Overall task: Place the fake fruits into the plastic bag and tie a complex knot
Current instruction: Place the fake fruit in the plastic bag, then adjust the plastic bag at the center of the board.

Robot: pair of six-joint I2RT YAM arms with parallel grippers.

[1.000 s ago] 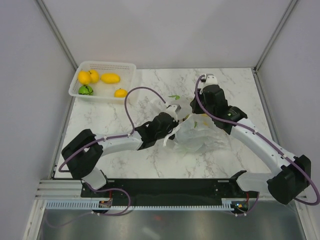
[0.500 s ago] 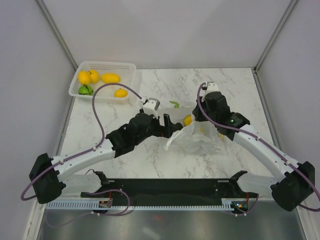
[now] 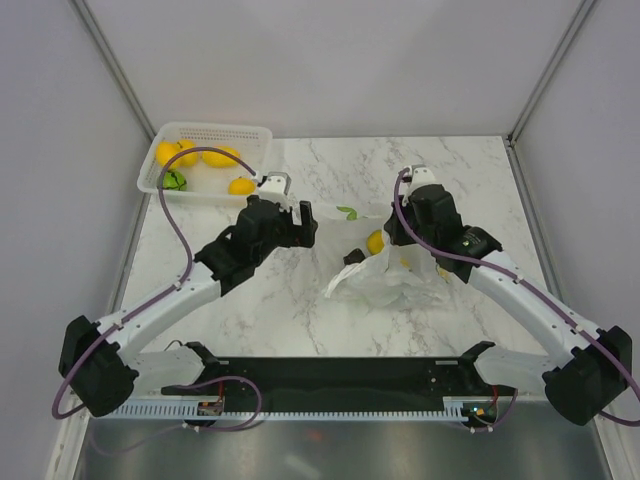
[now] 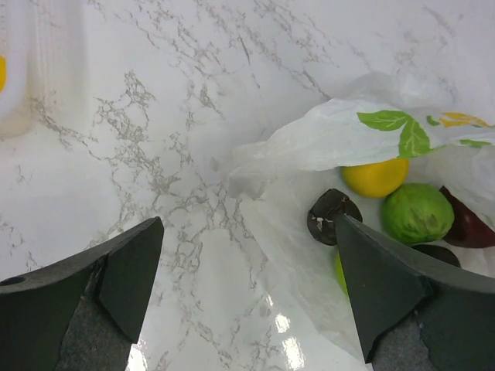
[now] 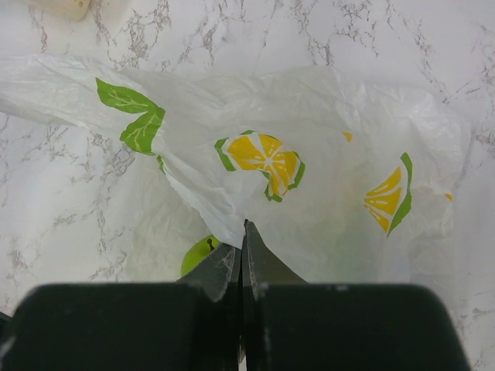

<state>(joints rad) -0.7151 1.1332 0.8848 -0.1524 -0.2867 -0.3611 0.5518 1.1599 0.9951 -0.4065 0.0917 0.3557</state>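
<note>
Left hand: fingers spread wide and holding nothing, above the bare surface just left of the plastic bag, apart from it.
Left arm: stretched out low on a diagonal, wrist between the basket and the plastic bag, fingers aimed at the bag's mouth.
Right hand: fingers pressed together, pinching a fold of the plastic bag's upper edge.
Right arm: bent at the elbow, reaching in from the bag's right, wrist over its far side.
Plastic bag: crumpled on the surface, mouth gaping toward the left hand.
Inside the bag's mouth: a yellow lemon, a green lime, a black fruit and a dark red fruit, close together.
Basket: well left of the bag at the far edge, holding yellow fruits and a green fruit.
</note>
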